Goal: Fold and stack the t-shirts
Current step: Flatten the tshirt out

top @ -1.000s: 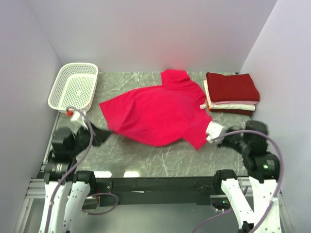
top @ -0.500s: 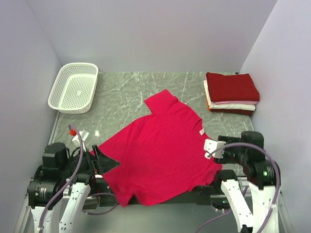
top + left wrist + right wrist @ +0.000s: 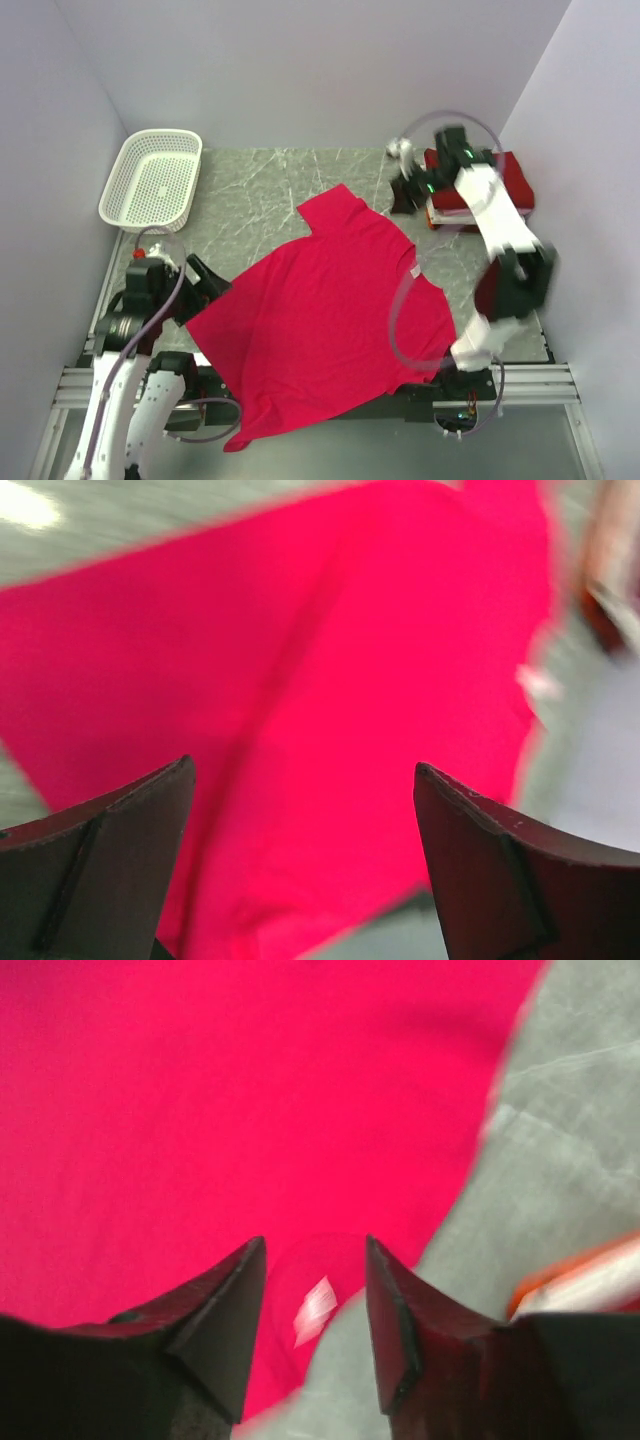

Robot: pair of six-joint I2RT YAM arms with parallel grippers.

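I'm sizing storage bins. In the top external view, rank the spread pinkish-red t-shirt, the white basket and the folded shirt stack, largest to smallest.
1. pinkish-red t-shirt, clearly largest.
2 and 3. white basket and folded stack look about alike; the right arm hides part of the stack, so I won't rank them.

Right arm (image 3: 495, 215), far right of the pink-red t-shirt (image 3: 320, 310), smeared by motion; it hides part of the folded stack (image 3: 522, 178) beside the shirt; shirt's label (image 3: 316, 1305) illegible; left wrist view blurred, shirt cut by its edges.
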